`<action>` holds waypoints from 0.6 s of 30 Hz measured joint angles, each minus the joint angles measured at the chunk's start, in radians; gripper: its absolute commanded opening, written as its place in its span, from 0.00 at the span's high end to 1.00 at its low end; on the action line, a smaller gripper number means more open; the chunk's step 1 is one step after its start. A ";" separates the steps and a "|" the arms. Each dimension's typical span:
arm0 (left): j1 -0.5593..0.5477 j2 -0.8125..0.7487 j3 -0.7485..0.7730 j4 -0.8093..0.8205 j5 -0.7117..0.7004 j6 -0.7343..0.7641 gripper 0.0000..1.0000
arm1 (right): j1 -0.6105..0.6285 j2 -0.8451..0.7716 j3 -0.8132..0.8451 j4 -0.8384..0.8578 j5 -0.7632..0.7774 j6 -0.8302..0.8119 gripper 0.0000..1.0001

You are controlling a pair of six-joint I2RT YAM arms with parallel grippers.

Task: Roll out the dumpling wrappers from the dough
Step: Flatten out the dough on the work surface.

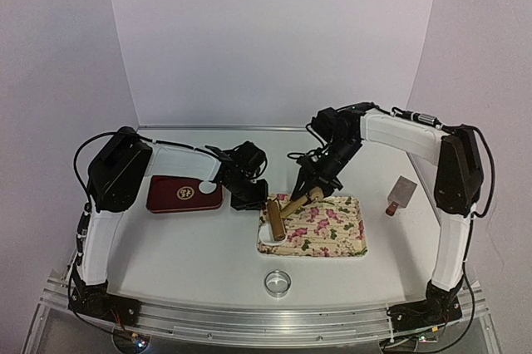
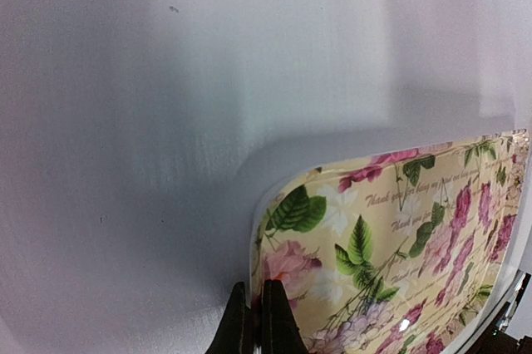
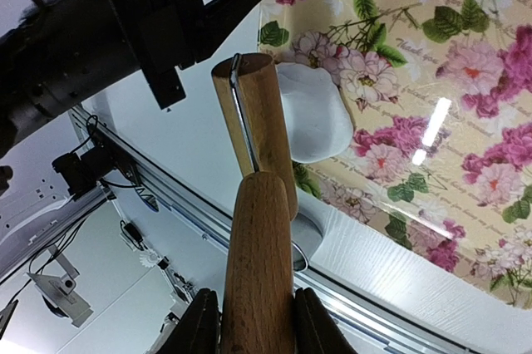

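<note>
Wooden rolling pin [image 3: 259, 246] tight in right gripper [image 3: 254, 321]; left gripper [image 2: 256, 325] tight on floral tray [image 2: 391, 229].

- The top external camera is looking down from above and behind both arm bases, far enough back to be taking in the whole surface [image 1: 191, 246].
- The left wrist camera is riding close over the surface and looking forward past its closed left jaws, with a corner of the floral tray [image 2: 399, 229] lying just ahead and to their right.
- The right wrist camera is peering, very near and tilted, along the rolling pin [image 3: 258, 271] clamped between the right jaws.
- All three views are sharing the tray's left end, and the right wrist view is also catching the left arm [image 3: 125, 22] beyond its jaws.
</note>
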 measured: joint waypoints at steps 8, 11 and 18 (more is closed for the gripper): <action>0.000 0.000 0.000 0.000 0.000 -0.003 1.00 | 0.032 0.067 -0.016 0.053 -0.009 0.022 1.00; 0.000 0.000 0.000 0.000 0.000 -0.005 1.00 | 0.034 0.072 -0.016 0.070 -0.013 0.029 1.00; 0.000 0.000 0.000 0.000 0.001 -0.008 1.00 | 0.038 0.091 -0.041 0.111 -0.014 0.038 1.00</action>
